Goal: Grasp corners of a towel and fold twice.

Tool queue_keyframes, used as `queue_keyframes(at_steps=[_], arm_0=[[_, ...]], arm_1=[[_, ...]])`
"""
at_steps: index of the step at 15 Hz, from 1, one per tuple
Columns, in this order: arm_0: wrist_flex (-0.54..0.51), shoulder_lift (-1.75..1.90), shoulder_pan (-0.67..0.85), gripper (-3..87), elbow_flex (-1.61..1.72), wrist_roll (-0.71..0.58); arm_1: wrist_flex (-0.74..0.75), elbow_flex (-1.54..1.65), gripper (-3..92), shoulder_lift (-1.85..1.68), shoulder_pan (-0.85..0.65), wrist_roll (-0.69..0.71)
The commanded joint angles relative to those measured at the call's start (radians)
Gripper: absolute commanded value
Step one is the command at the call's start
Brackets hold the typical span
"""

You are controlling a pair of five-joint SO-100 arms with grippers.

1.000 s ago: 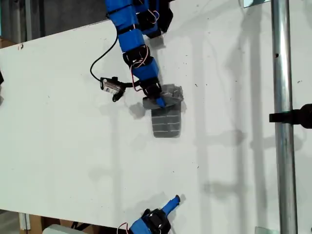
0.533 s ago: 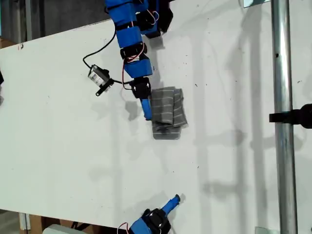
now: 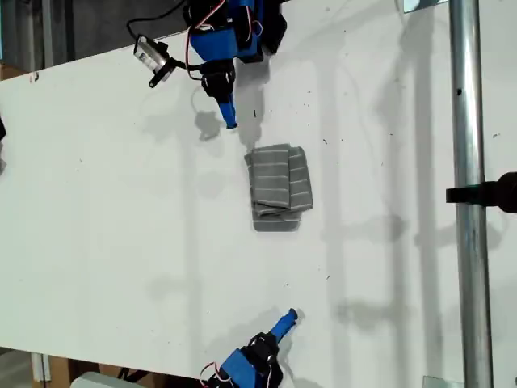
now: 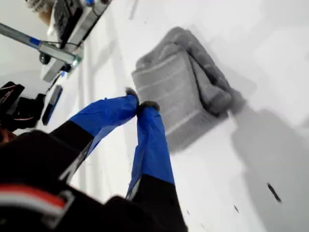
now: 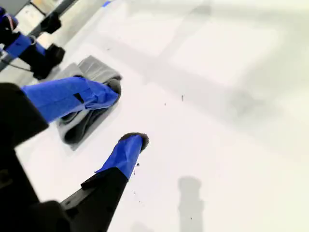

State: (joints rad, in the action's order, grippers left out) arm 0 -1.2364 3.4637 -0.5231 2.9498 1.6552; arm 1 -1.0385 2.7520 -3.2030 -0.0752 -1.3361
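The towel (image 3: 279, 187) lies folded into a small, thick rectangle near the middle of the white table (image 3: 105, 210) in the exterior view, stripes running across it, a lower layer peeking out at its near end. Nothing touches it.

My first gripper (image 4: 138, 103) has its blue jaws together, tips meeting, with no cloth between them. In its wrist view the towel (image 4: 186, 84) sits just beyond the tips, apart from them. In the exterior view this gripper (image 3: 229, 120) hangs at the far edge of the table, toward the exterior view's left of the towel and clear of it.

My second gripper (image 5: 126, 115) has its jaws apart, holding nothing. Its wrist view shows the towel (image 5: 87, 101) well ahead, partly hidden behind one blue finger (image 5: 72, 96). In the exterior view it (image 3: 284, 322) sits at the near edge, well apart from the towel.

A metal pole (image 3: 468, 194) runs along the exterior view's right side.
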Motion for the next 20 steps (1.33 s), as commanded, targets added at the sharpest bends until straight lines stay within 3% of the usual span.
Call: queue_keyframes(at_steps=[1, 4, 6, 7, 8, 9, 10, 11, 20], arm_0=[[0.038, 0.008, 0.147, 16.1, 0.052, -0.058], [-0.017, 0.008, 0.261, 15.3, 0.169, -0.067], [-0.038, 0.008, 0.270, 15.9, 0.169, 0.017], [-0.055, 0.008, 0.270, 15.8, 0.169, 0.028], [-0.057, 0.008, 0.270, 15.7, 0.169, -0.150], [-0.057, 0.008, 0.268, 15.6, 0.169, -0.436], [-0.057, 0.006, 0.261, 15.0, 0.169, -0.637], [-0.055, 0.006, 0.259, 14.0, 0.169, -0.687], [-0.055, 0.006, 0.264, 13.9, 0.169, -0.684]], arm_1=[[-0.184, 0.026, 0.4, -0.089, 0.008, -0.066], [-0.408, 0.137, 1.7, -0.081, -0.023, -0.265], [-0.402, 0.138, 12.4, -0.081, 0.014, -0.291], [-0.410, 0.135, 12.3, -0.081, -0.021, -0.265], [-0.428, 0.135, 12.3, -0.083, -0.063, -0.158], [-0.426, 0.135, 12.5, -0.083, -0.087, -0.158], [-0.426, 0.135, 12.5, -0.083, -0.104, -0.155], [-0.426, 0.135, 12.5, -0.083, -0.115, -0.155], [-0.426, 0.135, 12.5, -0.083, -0.112, -0.155]])
